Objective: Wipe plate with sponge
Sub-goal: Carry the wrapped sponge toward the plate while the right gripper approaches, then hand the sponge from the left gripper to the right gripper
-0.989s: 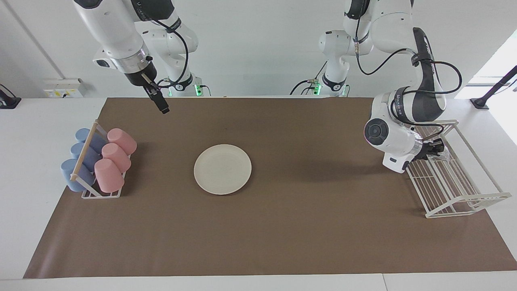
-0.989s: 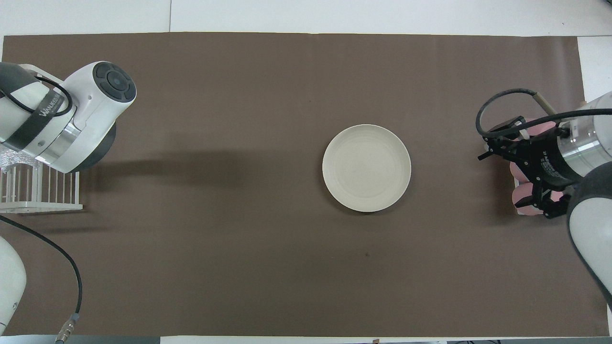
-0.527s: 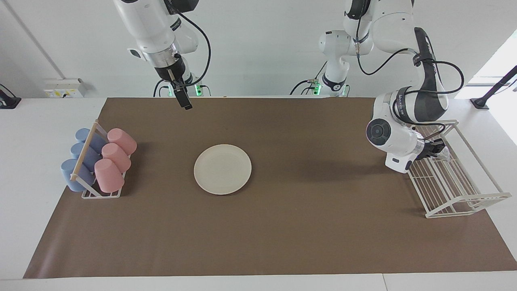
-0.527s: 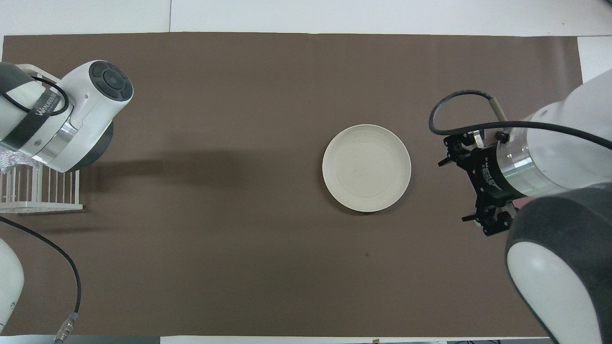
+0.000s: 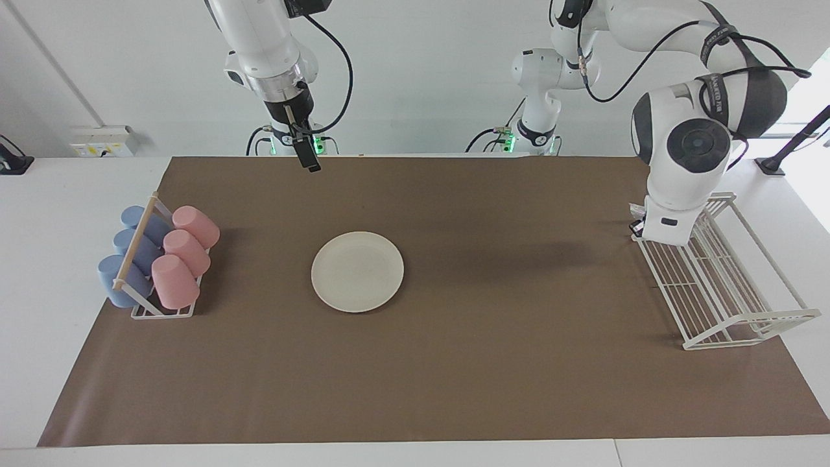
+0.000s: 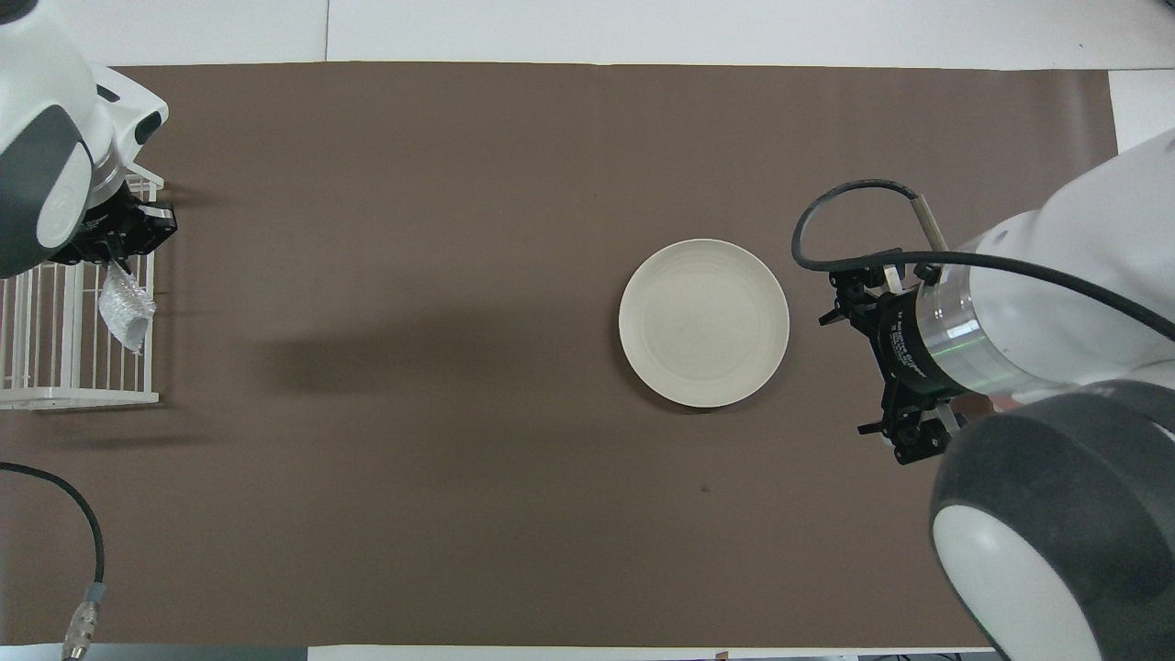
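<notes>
Mid-surface: cream plate (image 5: 357,272) lies flat on the brown mat (image 5: 454,363)
Left end effector (image 6: 117,240): over the white wire rack (image 5: 720,285), pinching the dangling silvery sponge (image 6: 126,308)
Right end effector (image 5: 309,157): aloft, waiting, closure unclear
Room: white wall

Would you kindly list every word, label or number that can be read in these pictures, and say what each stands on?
Left arm's strap: white lettering, too small to read.
Right arm's black wrist collar: white print, too small to read.
Wall box's yellow stickers: too small to read.
No other text shows.

Left hand (image 6: 117,266) grips sponge (image 6: 126,308) (over rack (image 6: 55,367)).
</notes>
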